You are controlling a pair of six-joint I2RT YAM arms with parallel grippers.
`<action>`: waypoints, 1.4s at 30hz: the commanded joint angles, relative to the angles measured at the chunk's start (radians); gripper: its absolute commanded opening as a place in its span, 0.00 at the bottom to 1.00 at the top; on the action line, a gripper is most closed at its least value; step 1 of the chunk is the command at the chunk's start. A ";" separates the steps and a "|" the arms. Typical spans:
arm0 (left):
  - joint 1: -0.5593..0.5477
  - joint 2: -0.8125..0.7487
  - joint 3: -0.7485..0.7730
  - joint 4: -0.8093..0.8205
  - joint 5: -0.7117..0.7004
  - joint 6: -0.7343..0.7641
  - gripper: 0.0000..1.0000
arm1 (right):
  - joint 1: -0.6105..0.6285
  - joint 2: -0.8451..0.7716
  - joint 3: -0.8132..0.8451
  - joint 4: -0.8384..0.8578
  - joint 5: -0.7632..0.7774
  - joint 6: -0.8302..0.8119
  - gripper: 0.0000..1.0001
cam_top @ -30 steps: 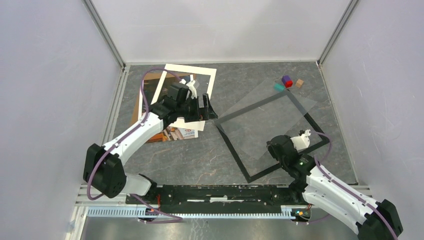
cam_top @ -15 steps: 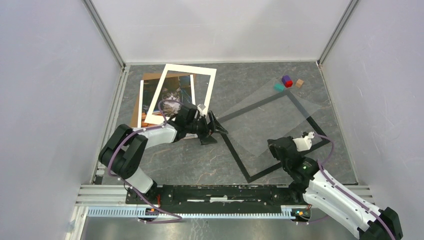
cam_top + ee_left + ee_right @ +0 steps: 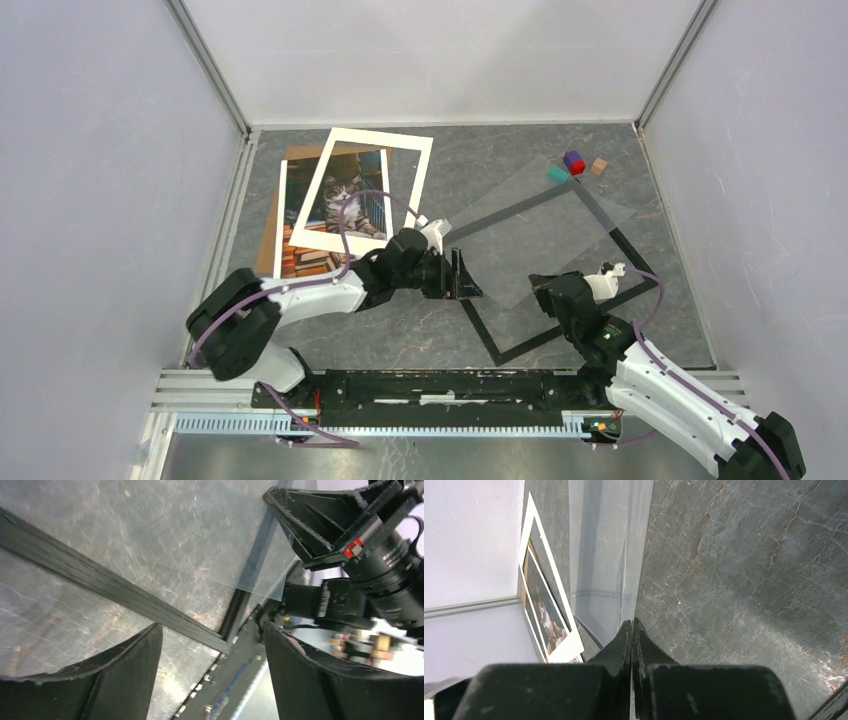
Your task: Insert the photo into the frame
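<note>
**Photo outside frame, left pincer spread, right pincer on sheet**

One table (image 3: 400, 330): flat, grey, marbled stone look.

Two arms, white shells with black joints: left arm (image 3: 310, 292) reaches right across the middle, right arm (image 3: 660, 385) reaches in from the near right corner.

One frame (image 3: 484, 336): thin black rectangle with narrow flat bars, lying flat and skewed on the right half of the table.

One clear sheet (image 3: 540, 230): transparent, glossy and rectangular, lying askew over the frame.

One backing board (image 3: 300, 154): plain brown, far left, bottom of the stack.

One mat (image 3: 418, 185): white card border, rectangular, tilted, on top of the photo.

One photo (image 3: 345, 200): colour print of a tabby cat with books. It lies on the board, partly under the mat, well apart from the frame and not in it.

Left pincer (image 3: 468, 277): two black fingers spread, grasping nothing, over the frame's left bar. In the wrist view the bar runs across between the fingers.

Right pincer (image 3: 631, 625): clenched, tips pinching the near edge of the clear sheet.

Four small blocks at the far right: one teal block (image 3: 557, 174), one purple block (image 3: 573, 158) touching one red block (image 3: 578, 168), and one tan block (image 3: 598, 167).
</note>
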 commanded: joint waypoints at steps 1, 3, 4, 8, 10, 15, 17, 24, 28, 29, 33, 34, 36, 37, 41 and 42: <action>-0.107 -0.132 0.103 -0.158 -0.302 0.479 0.84 | 0.005 -0.009 0.004 0.007 0.005 0.021 0.00; -0.200 -0.149 0.127 -0.194 -0.474 0.644 0.87 | 0.004 -0.016 0.001 -0.001 0.011 0.027 0.00; -0.250 -0.158 0.110 -0.158 -0.511 0.719 0.88 | 0.005 -0.020 0.000 -0.002 0.014 0.029 0.00; -0.415 -0.161 0.040 0.030 -0.622 1.101 0.94 | 0.004 -0.023 0.005 -0.001 0.016 0.026 0.00; -0.444 -0.120 0.061 0.036 -0.593 1.181 0.94 | 0.003 -0.020 0.013 -0.007 0.017 0.024 0.00; -0.560 0.020 0.089 0.180 -0.761 1.408 0.94 | 0.004 -0.015 0.022 -0.008 0.004 0.023 0.00; -0.568 0.070 0.085 0.263 -0.824 1.469 0.91 | 0.004 -0.028 0.036 -0.044 0.028 0.027 0.00; -0.573 0.183 0.106 0.391 -0.870 1.626 0.85 | 0.003 -0.055 0.071 -0.088 0.044 0.010 0.00; -0.571 0.217 0.110 0.477 -0.854 1.684 0.79 | 0.004 -0.064 0.065 -0.083 0.035 0.020 0.00; -0.572 0.222 0.117 0.463 -0.851 1.686 0.76 | 0.004 -0.072 0.067 -0.089 0.046 0.015 0.00; -0.572 0.246 0.112 0.515 -0.862 1.721 0.67 | 0.004 -0.073 0.071 -0.098 0.041 0.019 0.00; -0.573 0.250 0.112 0.523 -0.868 1.728 0.63 | 0.003 -0.073 0.070 -0.098 0.037 0.020 0.00; -0.572 0.248 0.105 0.539 -0.856 1.732 0.57 | 0.004 -0.074 0.068 -0.095 0.025 0.020 0.00; -0.572 0.248 0.105 0.536 -0.848 1.730 0.54 | 0.004 -0.075 0.067 -0.096 0.023 0.021 0.00; -0.573 0.260 0.116 0.531 -0.859 1.716 0.42 | 0.004 -0.083 0.069 -0.094 0.013 0.019 0.00; -0.573 0.262 0.119 0.531 -0.863 1.716 0.40 | 0.004 -0.082 0.068 -0.096 0.006 0.018 0.00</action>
